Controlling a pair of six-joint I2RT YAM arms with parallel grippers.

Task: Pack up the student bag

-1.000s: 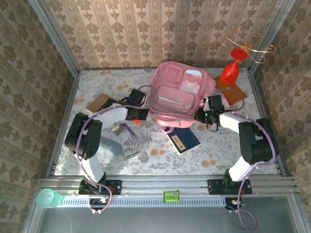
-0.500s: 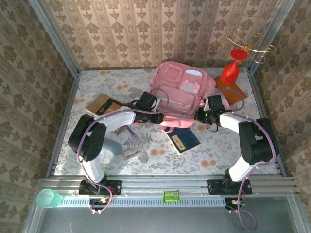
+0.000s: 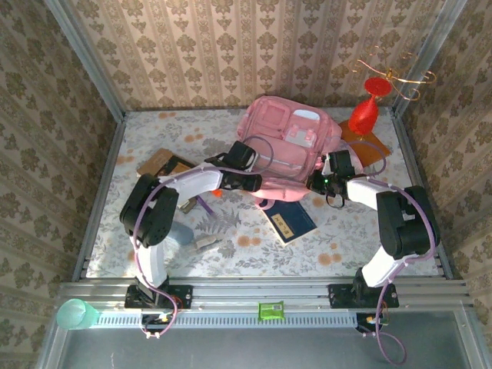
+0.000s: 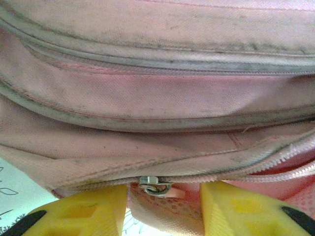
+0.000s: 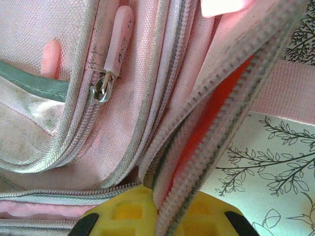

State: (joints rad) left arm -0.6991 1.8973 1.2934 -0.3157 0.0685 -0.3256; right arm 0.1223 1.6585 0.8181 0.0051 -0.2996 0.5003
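From above, your one student bag (image 3: 284,150) lies on the tabletop (image 3: 338,254). It is soft and pink, pockets up, with a white patch, and sits between the left fingers (image 3: 250,182) and right fingers (image 3: 316,184). One blue book (image 3: 290,221) lies near the right fingers.

On the left wrist, you see grubby pink seams ahead. The fingers stand parted and pinch nothing, with one metal zipper ring (image 4: 154,186) between them.

On the right wrist, the fingers are clamped narrow on the bag's open zipper edge. One pink zipper pull (image 5: 119,34) hangs beyond them, leftward.
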